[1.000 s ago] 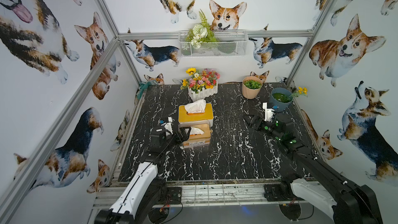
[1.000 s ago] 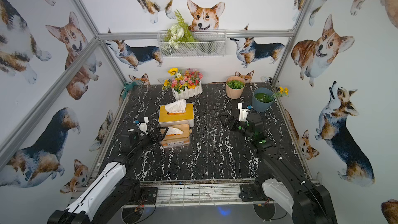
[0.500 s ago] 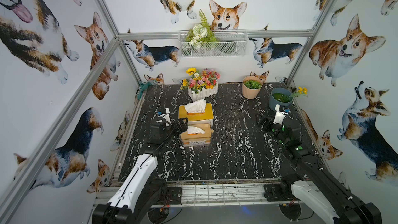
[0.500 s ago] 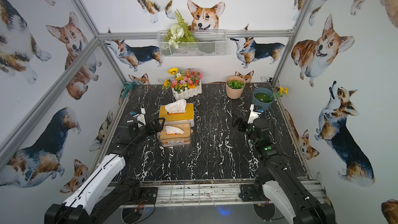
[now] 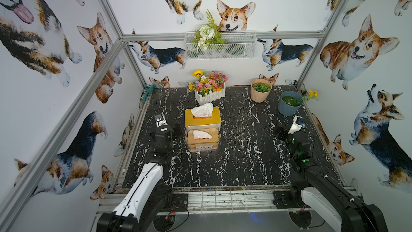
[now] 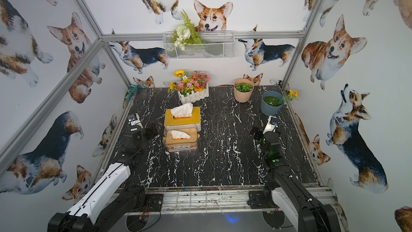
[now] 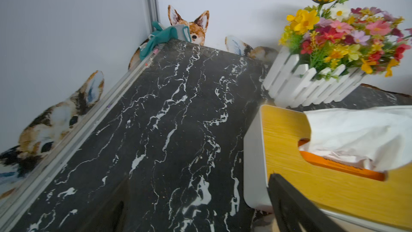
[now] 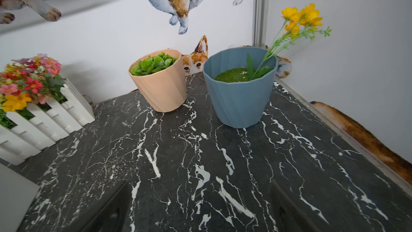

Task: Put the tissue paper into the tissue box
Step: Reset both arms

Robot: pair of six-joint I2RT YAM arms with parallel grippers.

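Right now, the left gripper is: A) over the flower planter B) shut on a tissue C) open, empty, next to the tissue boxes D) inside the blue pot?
C: the left wrist view shows the left gripper with jaws apart and only bare table between them, beside the yellow-lidded tissue box, whose tissue sticks out untouched.

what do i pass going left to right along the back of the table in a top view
teal cloth in the corner → white picket-fence planter of mixed flowers → peach pot of green succulents → blue pot with a yellow flower sprig
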